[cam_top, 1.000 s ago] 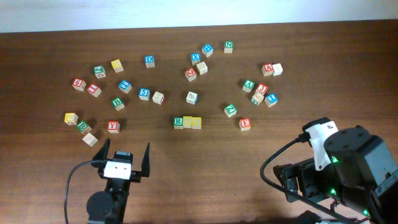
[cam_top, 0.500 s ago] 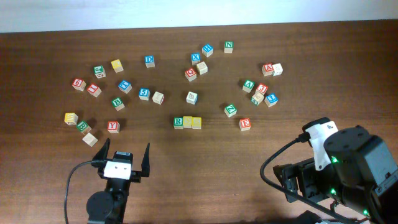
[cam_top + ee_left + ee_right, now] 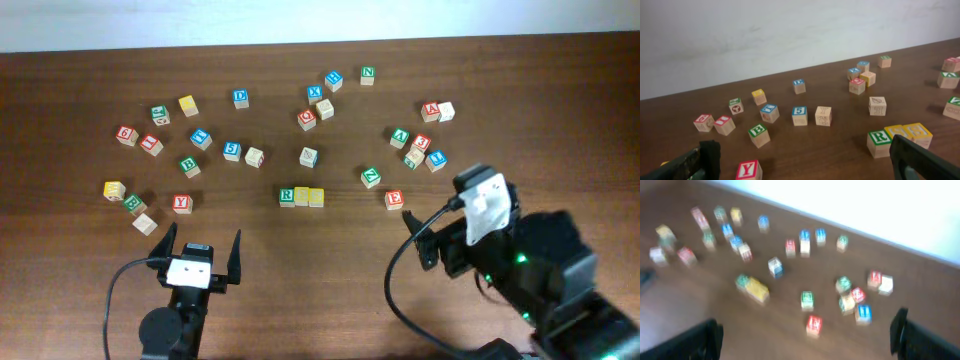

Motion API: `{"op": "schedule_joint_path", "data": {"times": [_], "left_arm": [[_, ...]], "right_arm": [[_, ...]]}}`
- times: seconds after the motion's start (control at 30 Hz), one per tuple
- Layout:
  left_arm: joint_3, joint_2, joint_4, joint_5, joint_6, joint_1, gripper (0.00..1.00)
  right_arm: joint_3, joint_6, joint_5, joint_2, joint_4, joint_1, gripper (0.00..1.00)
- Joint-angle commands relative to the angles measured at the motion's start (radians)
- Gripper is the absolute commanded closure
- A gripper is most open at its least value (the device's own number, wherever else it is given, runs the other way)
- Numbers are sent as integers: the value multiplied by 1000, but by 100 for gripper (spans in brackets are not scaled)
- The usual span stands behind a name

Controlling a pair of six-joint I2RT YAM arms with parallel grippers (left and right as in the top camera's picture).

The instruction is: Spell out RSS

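Note:
A green R block (image 3: 287, 196) and two yellow blocks (image 3: 309, 197) stand in a row at the table's middle; the row also shows in the left wrist view (image 3: 879, 143) and blurred in the right wrist view (image 3: 754, 286). My left gripper (image 3: 200, 250) is open and empty at the front left, in front of a red Y block (image 3: 749, 170). My right gripper (image 3: 425, 240) is open and empty at the front right, just in front of a red block (image 3: 394, 199), which shows in its wrist view (image 3: 813, 324). The right wrist view is blurred.
Many lettered blocks lie scattered: a cluster at the left (image 3: 150, 144), a group at the back middle (image 3: 322, 93), a cluster at the right (image 3: 420, 146). A lone block (image 3: 308, 156) stands behind the row. The wall runs along the table's far edge.
My right arm has swung forward and to the left, from the front right corner toward the red block. The left arm and the blocks have not moved.

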Motion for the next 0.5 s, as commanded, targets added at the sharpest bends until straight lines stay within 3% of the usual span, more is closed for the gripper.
{"op": "schedule_joint_path", "data": {"times": [0.0,0.03,0.1,0.17,0.47], "left_arm": [[-3,-7,-6,1,-8,6,1],[-3,-7,-6,2,-8,6,1],[-3,-7,-6,2,-8,6,1],[-3,-7,-6,1,-8,6,1],[-3,-7,-6,1,-8,6,1]], "right_arm": [[-326,-41,-183,-161,371,-89,2],[-457,-40,-246,-213,578,-121,2],[-613,-40,-280,-273,824,-155,2],[-711,-40,-278,-316,927,-175,2],[-839,-40,-256,-464,803,-263,2]]}}
